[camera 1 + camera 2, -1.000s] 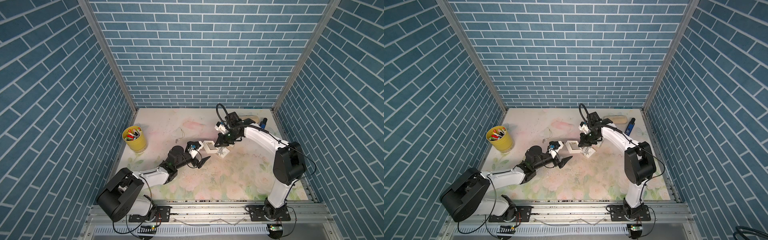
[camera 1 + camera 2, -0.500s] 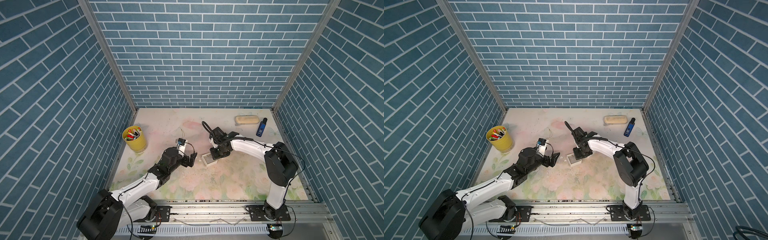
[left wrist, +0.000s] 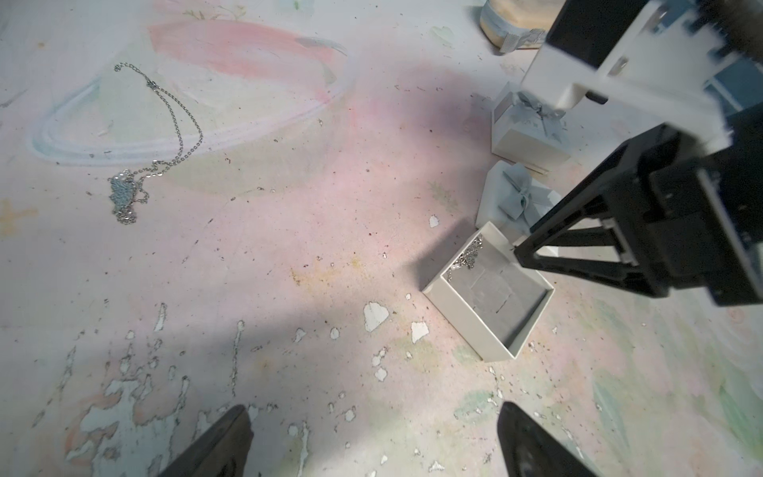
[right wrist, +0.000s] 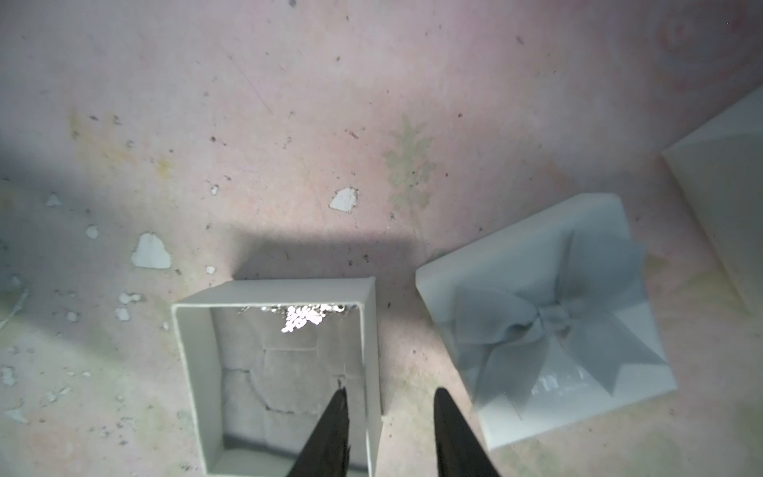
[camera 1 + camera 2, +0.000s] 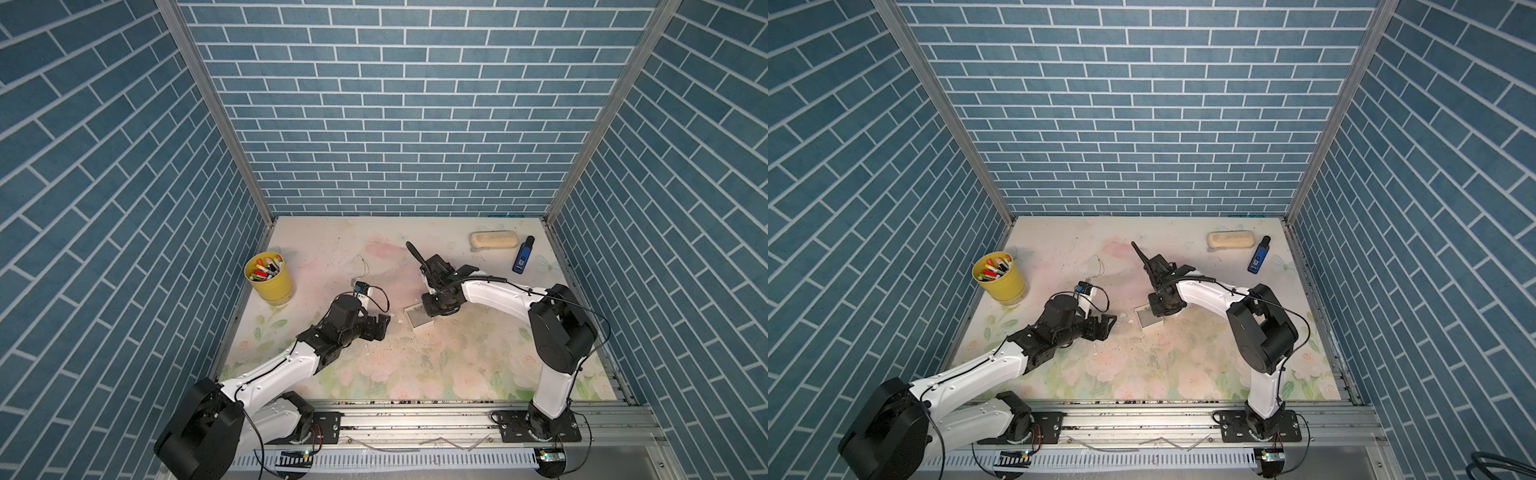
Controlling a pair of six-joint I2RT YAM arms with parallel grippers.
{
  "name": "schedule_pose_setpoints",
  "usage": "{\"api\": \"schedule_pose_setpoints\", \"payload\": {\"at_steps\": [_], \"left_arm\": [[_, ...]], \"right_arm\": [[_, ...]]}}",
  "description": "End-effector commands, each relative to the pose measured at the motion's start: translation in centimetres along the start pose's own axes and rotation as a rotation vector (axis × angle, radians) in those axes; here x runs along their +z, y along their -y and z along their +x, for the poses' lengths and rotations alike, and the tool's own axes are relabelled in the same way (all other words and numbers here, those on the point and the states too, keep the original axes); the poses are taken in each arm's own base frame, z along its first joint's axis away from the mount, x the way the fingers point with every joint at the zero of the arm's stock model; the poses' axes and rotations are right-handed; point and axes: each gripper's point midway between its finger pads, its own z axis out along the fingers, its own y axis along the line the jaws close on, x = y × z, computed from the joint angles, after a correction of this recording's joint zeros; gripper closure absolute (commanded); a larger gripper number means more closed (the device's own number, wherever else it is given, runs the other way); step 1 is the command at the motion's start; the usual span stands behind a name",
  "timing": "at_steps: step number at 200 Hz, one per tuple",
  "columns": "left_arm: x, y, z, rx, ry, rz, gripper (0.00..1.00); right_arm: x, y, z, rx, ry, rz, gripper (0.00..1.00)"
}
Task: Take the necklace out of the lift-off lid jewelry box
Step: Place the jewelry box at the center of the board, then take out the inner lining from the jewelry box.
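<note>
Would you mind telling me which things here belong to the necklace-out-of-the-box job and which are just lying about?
Job in hand:
- open jewelry box
- necklace bunched inside it
- bow-topped lid, off and lying beside the box

Just lying about:
- loose necklace on the table
- second closed box
- yellow cup of markers
- beige case
- blue bottle

Right tool [image 4: 390, 392] lowered over jewelry box [image 4: 192, 371], jaws now parted.

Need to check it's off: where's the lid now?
In the right wrist view the lid lies bow-up on the table beside the open box, apart from it, near the right gripper.
</note>
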Motion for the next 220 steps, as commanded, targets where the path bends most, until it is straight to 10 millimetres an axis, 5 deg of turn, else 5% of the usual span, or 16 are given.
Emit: {"api": "schedule_pose_setpoints", "payload": {"at_steps": [1, 57, 110, 220], "left_arm": [[0.1, 0.4, -0.2, -0.058, -0.019, 0.016, 0.15], [2.1, 1.2, 0.4, -0.207, -0.04, 0.049, 0.34], [3.4, 2.4, 0.7, -0.23, -0.079, 0.049, 0.32], [4.8, 2.8, 1.1, -0.224, -0.104, 0.053, 0.32]], "right_arm": [[-3.0, -0.8, -0.3, -0.027, 0.03, -0.043, 0.64], [-4.5, -0.8, -0.1, 0.072, -0.018, 0.006, 0.6], [-1.5, -3.2, 0.6, 0.002, -0.078, 0.006, 0.53], [3.7, -2.9, 2.5, -0.036, -0.224, 0.058, 0.53]]}}
